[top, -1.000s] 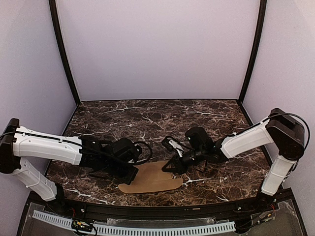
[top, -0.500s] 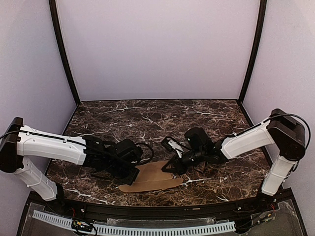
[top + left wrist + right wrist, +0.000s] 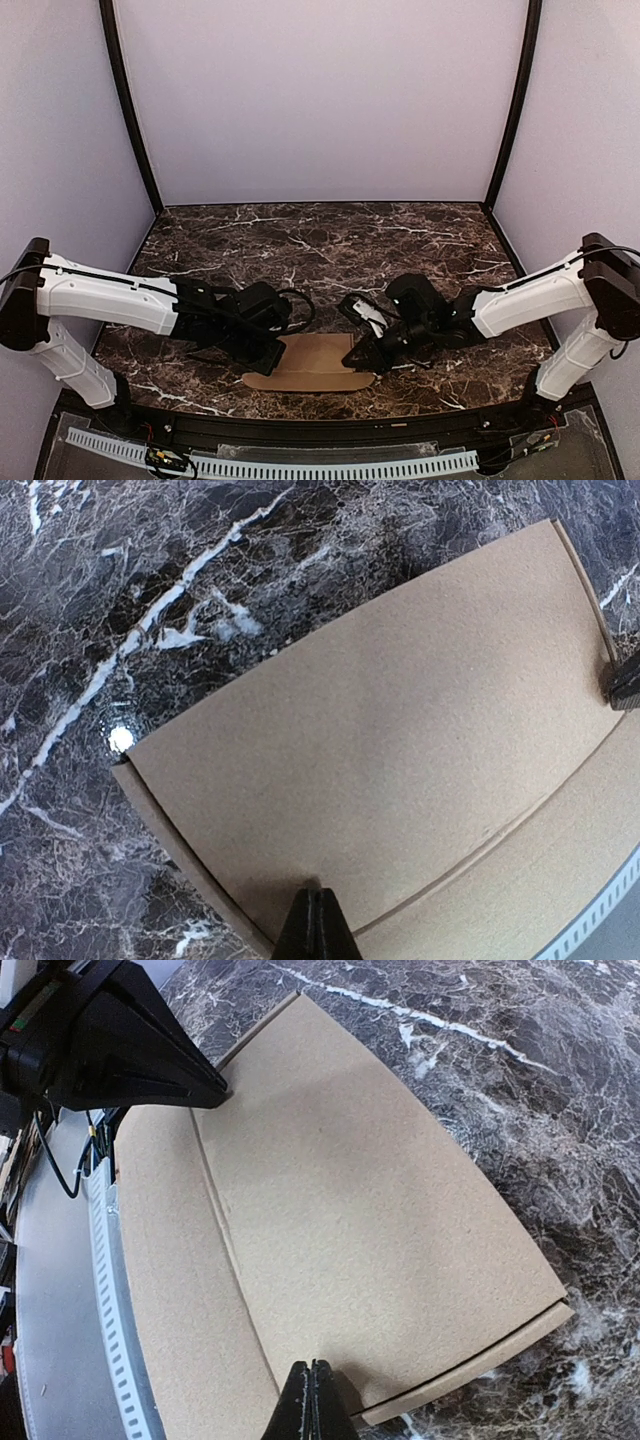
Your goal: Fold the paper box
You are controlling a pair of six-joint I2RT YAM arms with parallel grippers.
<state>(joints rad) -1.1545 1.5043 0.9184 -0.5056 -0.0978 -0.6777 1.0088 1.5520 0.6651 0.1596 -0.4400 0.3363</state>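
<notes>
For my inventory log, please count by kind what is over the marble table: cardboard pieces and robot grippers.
paper box: 1
grippers: 2, the left gripper and the right gripper
Total: 3

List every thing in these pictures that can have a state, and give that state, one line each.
paper box: lying flat, one panel folded over another.
left gripper: shut, tips down on the box's left end.
right gripper: shut, tips down on the box's right end.
</notes>
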